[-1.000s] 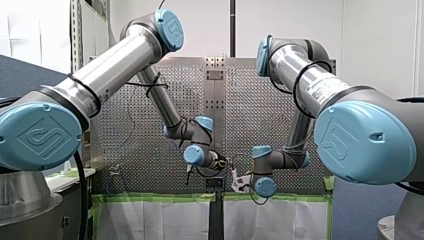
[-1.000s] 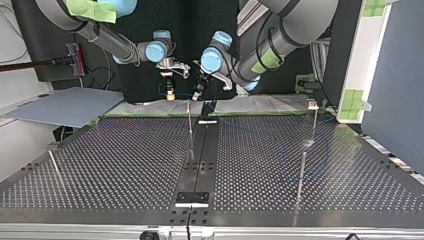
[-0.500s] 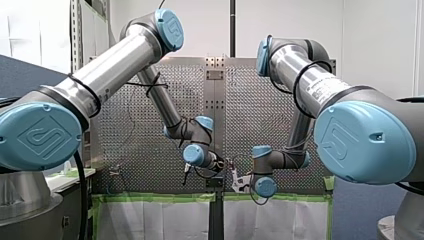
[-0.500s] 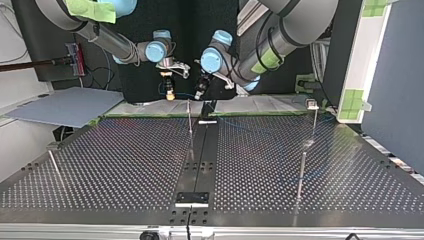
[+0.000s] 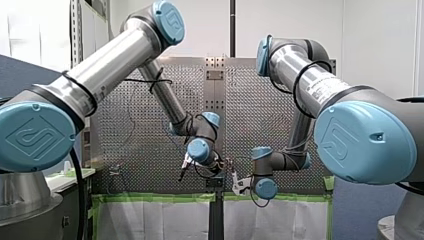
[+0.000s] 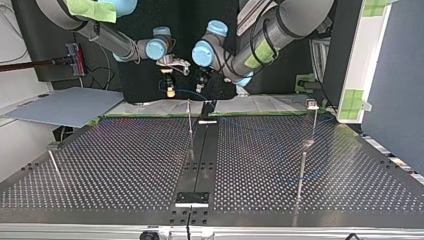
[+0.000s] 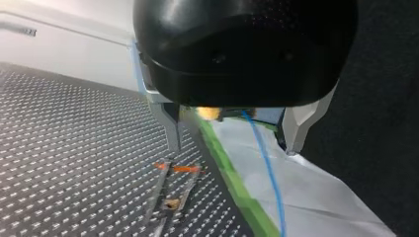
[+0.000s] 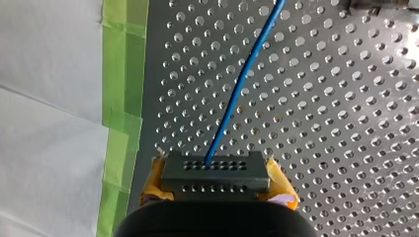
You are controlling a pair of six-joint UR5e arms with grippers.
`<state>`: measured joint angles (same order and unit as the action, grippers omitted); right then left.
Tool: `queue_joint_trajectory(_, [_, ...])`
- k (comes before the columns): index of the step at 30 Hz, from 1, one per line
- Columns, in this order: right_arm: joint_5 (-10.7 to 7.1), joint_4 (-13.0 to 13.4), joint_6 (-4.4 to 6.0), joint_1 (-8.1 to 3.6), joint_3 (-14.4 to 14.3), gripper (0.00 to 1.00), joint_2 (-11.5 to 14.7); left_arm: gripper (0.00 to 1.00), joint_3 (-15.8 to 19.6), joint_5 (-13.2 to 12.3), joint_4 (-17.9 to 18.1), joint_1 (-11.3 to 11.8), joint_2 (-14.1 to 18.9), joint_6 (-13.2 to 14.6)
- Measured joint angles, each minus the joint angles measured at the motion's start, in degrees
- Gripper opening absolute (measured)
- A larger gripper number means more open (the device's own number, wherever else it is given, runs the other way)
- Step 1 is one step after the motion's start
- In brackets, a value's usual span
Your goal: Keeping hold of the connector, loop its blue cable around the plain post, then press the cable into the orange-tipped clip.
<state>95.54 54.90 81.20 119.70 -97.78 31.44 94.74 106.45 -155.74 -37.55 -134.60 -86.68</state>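
My right claw [image 8: 216, 183] is clenched on the connector [image 8: 216, 170]. Its yellow pads [image 8: 154, 185] press the block's two ends, over the table [image 8: 346, 123] just inside the green tape [image 8: 123, 74]. The cable [image 8: 237, 94] leaves the connector's face and runs ahead across the holes, slanting a little, until it passes out of sight.

My left claw [image 7: 232, 148] is released. Its metal fingers [image 7: 170, 123] stand wide apart, and the cable drops through the gap, gripped by neither. Under and ahead of the fingers the clip [image 7: 174, 169] sits on the table just beside the tape, its orange tips showing. The cable hangs over white paper [image 7: 321, 197] on the tape's other side, apart from the clip and not in it.

From across the table, thin rods [image 6: 301, 172] stand toward the sides of the nearer stretch. Farther on, the post [image 6: 190, 119] stands upright at the middle, close to the far edge. Behind it both claws hang near each other above that edge. My right claw is at the view's left with a yellow pad pointing down, and my left claw is at the view's right. A short blue run of cable shows between them. Whether the cable touches the post I cannot tell.
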Motion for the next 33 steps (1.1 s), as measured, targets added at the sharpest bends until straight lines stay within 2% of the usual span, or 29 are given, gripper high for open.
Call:
queue_joint_trajectory(7, [-1.35, 0.0, -1.45, 0.46, -0.09, 0.0, -0.01, 1.0, -0.15, 4.24, -4.27, -0.74, 4.1, -3.82])
queue_joint_trajectory(14, [-3.78, 0.18, -2.09, 0.66, -0.13, 0.0, -0.01, 1.0, -3.43, 8.72, -8.74, -0.36, 7.87, -6.23])
queue_joint_trajectory(23, [-6.61, 0.13, -3.27, 0.38, -0.15, 0.0, -0.03, 1.0, -7.09, 13.58, -13.61, 1.13, 8.24, -5.64])
queue_joint_trajectory(28, [-6.66, -0.6, -4.45, 0.66, -0.94, 0.0, -0.02, 1.0, -7.29, 16.17, -16.19, 2.15, 8.05, -4.62])
queue_joint_trajectory(33, [-6.43, 0.82, -4.75, 0.74, -3.06, 0.0, -0.01, 1.0, -7.3, 17.77, -19.26, 2.7, 8.03, -3.7])
